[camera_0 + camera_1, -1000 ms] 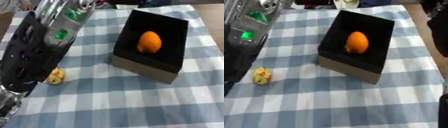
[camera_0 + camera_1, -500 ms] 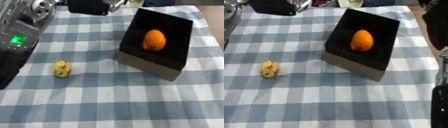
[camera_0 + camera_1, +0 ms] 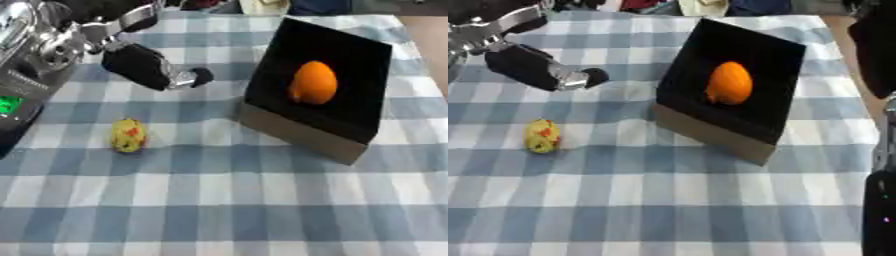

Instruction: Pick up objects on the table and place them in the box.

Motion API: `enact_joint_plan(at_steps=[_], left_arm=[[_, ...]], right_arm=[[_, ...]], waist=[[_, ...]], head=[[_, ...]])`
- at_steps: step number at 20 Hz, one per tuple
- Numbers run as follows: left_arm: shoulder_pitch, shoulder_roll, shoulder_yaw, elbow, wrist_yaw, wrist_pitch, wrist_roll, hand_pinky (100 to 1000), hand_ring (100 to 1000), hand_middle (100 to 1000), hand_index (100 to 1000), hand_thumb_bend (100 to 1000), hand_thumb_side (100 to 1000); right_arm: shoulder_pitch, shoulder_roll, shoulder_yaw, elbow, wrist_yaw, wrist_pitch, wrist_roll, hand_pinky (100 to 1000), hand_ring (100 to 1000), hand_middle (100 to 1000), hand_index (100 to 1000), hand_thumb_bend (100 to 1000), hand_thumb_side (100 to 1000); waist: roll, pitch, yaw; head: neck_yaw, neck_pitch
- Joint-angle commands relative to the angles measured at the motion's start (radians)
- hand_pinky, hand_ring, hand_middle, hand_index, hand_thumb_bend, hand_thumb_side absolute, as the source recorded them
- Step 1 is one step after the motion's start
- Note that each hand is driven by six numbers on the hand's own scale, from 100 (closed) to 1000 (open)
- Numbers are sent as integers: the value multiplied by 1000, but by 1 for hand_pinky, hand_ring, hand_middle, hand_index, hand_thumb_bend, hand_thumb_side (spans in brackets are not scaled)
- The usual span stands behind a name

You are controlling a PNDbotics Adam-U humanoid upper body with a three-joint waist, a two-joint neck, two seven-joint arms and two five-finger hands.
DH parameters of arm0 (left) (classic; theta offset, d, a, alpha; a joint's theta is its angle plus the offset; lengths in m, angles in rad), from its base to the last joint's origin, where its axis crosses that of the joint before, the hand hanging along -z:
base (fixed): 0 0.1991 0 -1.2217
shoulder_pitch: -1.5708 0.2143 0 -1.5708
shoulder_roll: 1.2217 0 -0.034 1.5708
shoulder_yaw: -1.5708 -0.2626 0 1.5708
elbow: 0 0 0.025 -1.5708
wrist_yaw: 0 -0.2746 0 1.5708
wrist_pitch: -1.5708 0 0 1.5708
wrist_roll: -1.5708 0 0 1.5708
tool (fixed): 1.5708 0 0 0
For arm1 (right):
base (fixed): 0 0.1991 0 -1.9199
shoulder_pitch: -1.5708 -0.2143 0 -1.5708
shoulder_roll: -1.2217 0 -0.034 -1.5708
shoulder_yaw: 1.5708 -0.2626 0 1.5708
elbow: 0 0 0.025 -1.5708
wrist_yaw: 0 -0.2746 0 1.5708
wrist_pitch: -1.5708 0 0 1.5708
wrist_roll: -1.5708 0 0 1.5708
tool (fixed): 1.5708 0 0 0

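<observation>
The box (image 3: 319, 87), black inside with tan cardboard walls, sat on the blue-and-white checked tablecloth (image 3: 219, 200), turned at an angle to the checks. An orange fruit (image 3: 313, 83) lay inside the box, on its dark floor near the middle. A small yellow object with red marks (image 3: 128, 135) lay on the cloth to the left of the box, well apart from its near-left corner and touching nothing.

The left hand (image 3: 144, 66) hung over the cloth to the left of the box, farther back than the yellow object and apart from it. It showed as a black block with a silver segment and a dark rounded tip pointing toward the box's left wall, near it but not touching. It held nothing; whether its fingers were straight or curled could not be told. Its silver and black arm came in from the upper left, and a green light showed on the arm's casing (image 3: 9, 104).

To the right of the box, in the right eye view, dark parts of the right arm (image 3: 878, 50) stood along the edge; no hand could be made out there.
</observation>
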Motion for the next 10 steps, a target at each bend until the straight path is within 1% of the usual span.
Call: enact_joint_plan(at_steps=[1, 4, 9, 10], left_arm=[[24, 63, 12, -15, -25, -14, -50, 759, 857, 828, 991, 453, 636], [71, 84, 18, -15, -44, -28, -77, 758, 857, 829, 991, 448, 623], [149, 120, 15, -15, -71, -27, -105, 761, 863, 830, 997, 435, 599], [161, 124, 15, -15, -74, -27, -110, 763, 865, 833, 999, 448, 606]], right_arm=[[-17, -2, -5, -11, 8, -2, -4, 1000, 877, 738, 881, 100, 759], [-15, -4, -6, -11, 9, -1, -7, 1000, 877, 738, 882, 100, 760], [-13, -8, -7, -11, 9, 0, -8, 1000, 878, 738, 882, 100, 762], [-12, -8, -8, -11, 9, 0, -9, 1000, 879, 738, 882, 100, 762]], waist=[[0, -24, 3], [1, -25, 7], [1, -25, 11], [1, -25, 12]], head=[[1, -14], [-1, -18], [-1, -17], [-1, -17]])
